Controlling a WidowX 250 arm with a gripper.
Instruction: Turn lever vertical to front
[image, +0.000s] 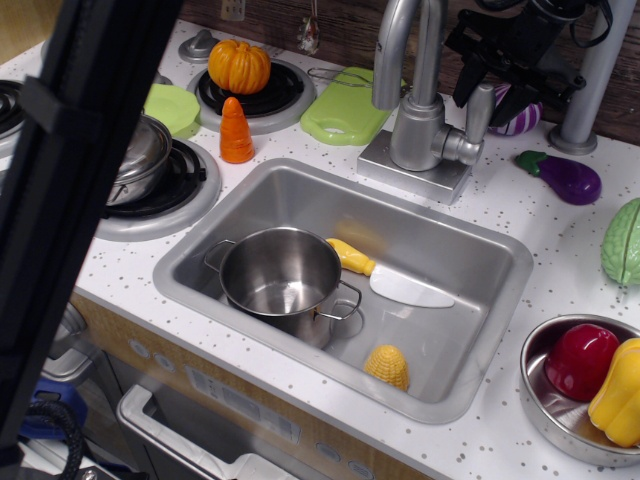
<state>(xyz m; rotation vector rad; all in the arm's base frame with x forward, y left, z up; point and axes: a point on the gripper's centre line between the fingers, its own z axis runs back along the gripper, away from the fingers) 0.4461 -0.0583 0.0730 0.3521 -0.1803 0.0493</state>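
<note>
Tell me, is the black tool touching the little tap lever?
Cannot tell. In the only view, the tool sits right at the top of the upright lever, overlapping it, so neither contact nor a gap shows plainly.

hand (497, 62) fingers indistinct, bowl (545, 410) cropped

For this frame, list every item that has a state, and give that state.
lever: upright, not turned to front
gripper: at the lever's top, jaws unclear
pot in sink: upright, empty
pot on burner: lidded
bowl: holding peppers
</note>
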